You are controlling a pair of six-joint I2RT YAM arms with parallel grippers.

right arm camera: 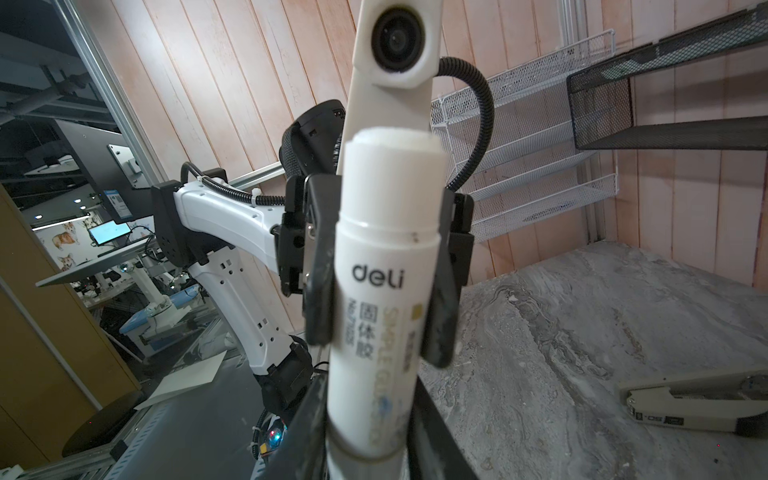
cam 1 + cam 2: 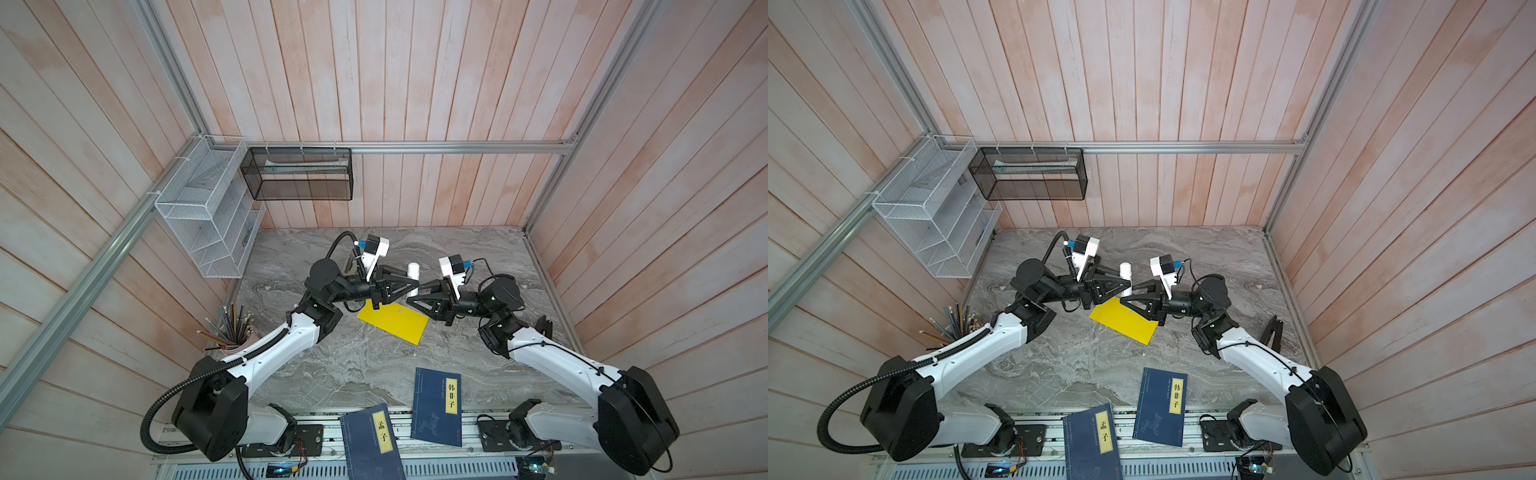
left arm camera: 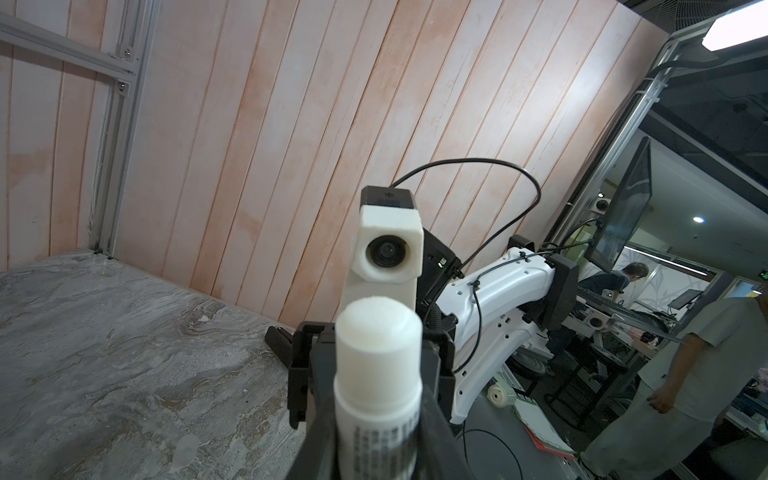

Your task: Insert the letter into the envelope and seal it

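Pencils stand in a cup [image 2: 235,340] at about nine o'clock on the table [image 2: 332,374]. Next along, the left gripper [image 2: 417,286] reaches to the middle, and its jaws pinch a white glue stick [image 1: 380,249] partway up the tube. The stick stands up straight. Its top has a cap, so no glue shows. Then comes the right gripper [image 2: 410,296], nose to nose with the left one. Its jaws sit lower on the tube and are still part open around it, so only the left gripper holds the stick.

I think this is a hand-over, so the glue can go on the flap. To do it well, the right one should squeeze snug and low, away from the capped end, before the left one lets go. No tugging, no tipping, and not so hard that the tube gets squashed.

The yellow envelope [image 2: 395,328] lies flat on the table at about six o'clock from the jaws. It is well below, with one corner hidden behind the left gripper. No jaw touches it. I cannot tell if its flap is open. I cannot see the letter anywhere; maybe it is inside.
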